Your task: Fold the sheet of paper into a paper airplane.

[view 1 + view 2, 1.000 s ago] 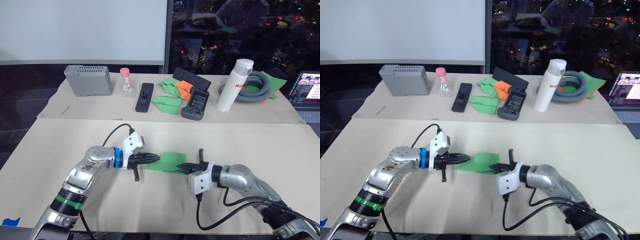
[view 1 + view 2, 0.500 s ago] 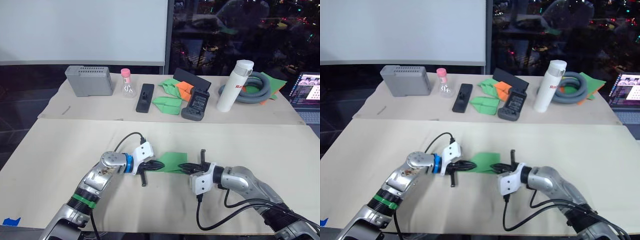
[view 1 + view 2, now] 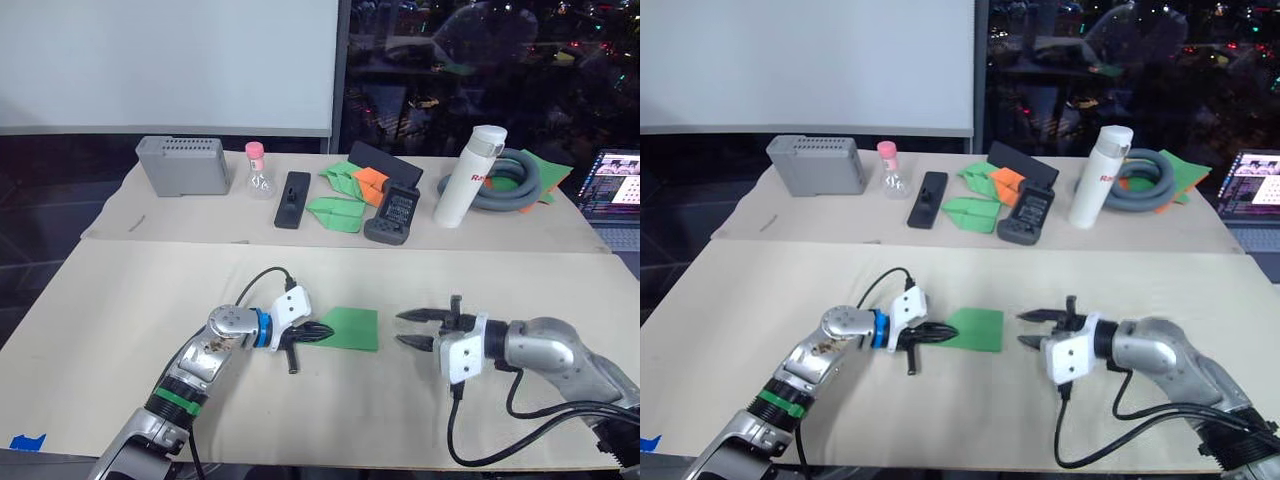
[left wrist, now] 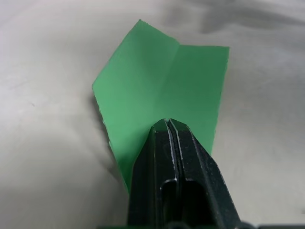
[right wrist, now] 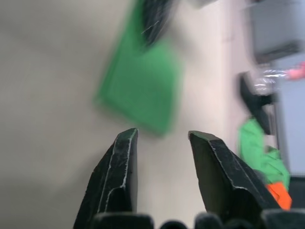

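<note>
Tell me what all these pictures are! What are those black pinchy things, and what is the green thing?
Those are a robot's two arms. Two pictures come from cameras on its head, looking down at a table. The other two come from small cameras on its wrists. The black pinchy things are grippers, the robot's hands. The left gripper is shut on the sheet of paper, which is green and has a fold in it. The right gripper is open, beside the paper and not touching it. Farther back are a grey box, a white bottle, a grey hose and folded paper shapes.
</note>
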Motion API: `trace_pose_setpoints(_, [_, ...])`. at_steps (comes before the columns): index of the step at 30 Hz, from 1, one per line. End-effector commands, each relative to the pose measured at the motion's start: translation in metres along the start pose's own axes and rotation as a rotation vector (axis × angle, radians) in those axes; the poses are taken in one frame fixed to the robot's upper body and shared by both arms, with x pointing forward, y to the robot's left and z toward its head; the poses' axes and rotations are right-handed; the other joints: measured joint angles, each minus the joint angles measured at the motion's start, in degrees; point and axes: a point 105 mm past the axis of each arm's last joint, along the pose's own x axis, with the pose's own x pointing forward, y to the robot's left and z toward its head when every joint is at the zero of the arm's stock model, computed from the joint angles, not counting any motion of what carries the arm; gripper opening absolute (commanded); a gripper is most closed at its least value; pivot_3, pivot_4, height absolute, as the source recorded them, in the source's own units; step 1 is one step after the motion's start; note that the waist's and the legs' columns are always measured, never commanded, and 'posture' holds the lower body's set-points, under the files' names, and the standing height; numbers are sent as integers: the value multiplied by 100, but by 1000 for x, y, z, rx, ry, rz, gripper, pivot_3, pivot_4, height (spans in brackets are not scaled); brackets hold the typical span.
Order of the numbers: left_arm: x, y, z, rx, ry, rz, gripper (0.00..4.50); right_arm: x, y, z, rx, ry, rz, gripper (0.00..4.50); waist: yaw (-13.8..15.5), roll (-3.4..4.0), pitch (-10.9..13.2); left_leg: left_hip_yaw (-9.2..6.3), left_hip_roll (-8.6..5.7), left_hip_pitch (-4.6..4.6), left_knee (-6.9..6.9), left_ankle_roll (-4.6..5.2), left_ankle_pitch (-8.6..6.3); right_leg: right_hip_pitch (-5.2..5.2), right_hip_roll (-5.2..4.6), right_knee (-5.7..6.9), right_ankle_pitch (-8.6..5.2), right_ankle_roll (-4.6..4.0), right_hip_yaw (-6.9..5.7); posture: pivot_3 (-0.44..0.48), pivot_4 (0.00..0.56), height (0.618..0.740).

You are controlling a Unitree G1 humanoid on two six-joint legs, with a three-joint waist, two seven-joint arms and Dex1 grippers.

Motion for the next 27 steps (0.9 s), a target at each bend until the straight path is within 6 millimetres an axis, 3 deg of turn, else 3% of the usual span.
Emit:
trace_pose_setpoints(1, [1, -7, -20, -47, 64, 0, 0, 6, -12, 16, 187, -59, -25, 749, 6, -1, -1, -3, 3, 0, 0, 0, 0, 0, -8, 0, 0, 0, -1, 0, 150, 740])
trace_pose_setpoints(3, [1, -8, -17, -61, 50, 3, 0, 13, -2, 14, 242, -47, 4, 64, 16, 0, -1, -6, 1, -1, -1, 4, -3, 0, -39, 0, 0, 0, -6, 0, 150, 740])
trace_pose_setpoints(7, [-2, -12, -13, -66, 39, -6, 0, 38, 7, 11, 408, -33, -29, 24, 17, 1, -1, -5, -3, -9, -3, 14, -10, -8, -59, -2, 0, 0, -13, 0, 150, 740])
trace_pose_setpoints(10, [-5, -9, -14, -73, 45, 1, 0, 51, 27, 4, 455, 23, 43, 24, 19, 4, -2, -4, -13, -41, -2, 12, -9, -46, -60, 4, 0, 0, -14, 0, 150, 740])
trace_pose_setpoints(19, [-18, -13, -12, -96, 5, 28, 0, 49, 61, -16, 541, 154, 113, 24, 14, 5, -3, -2, -18, -74, 0, 9, -7, -82, -39, 10, 1, 1, -18, 0, 150, 740])
trace_pose_setpoints(23, [-21, -14, -16, -113, 15, 58, 0, 43, 56, -19, 552, 160, 81, 24, 18, 5, -3, -2, -19, -66, 0, 9, -7, -75, -40, 9, 1, 1, -18, 0, 150, 740])
trace_pose_setpoints(27, [-18, -12, -18, -123, 23, 93, 0, 39, 21, -15, 603, 92, -50, 24, 33, 5, -3, -2, -21, -66, 2, 10, -7, -72, -42, 7, 1, 1, -18, 0, 150, 740])
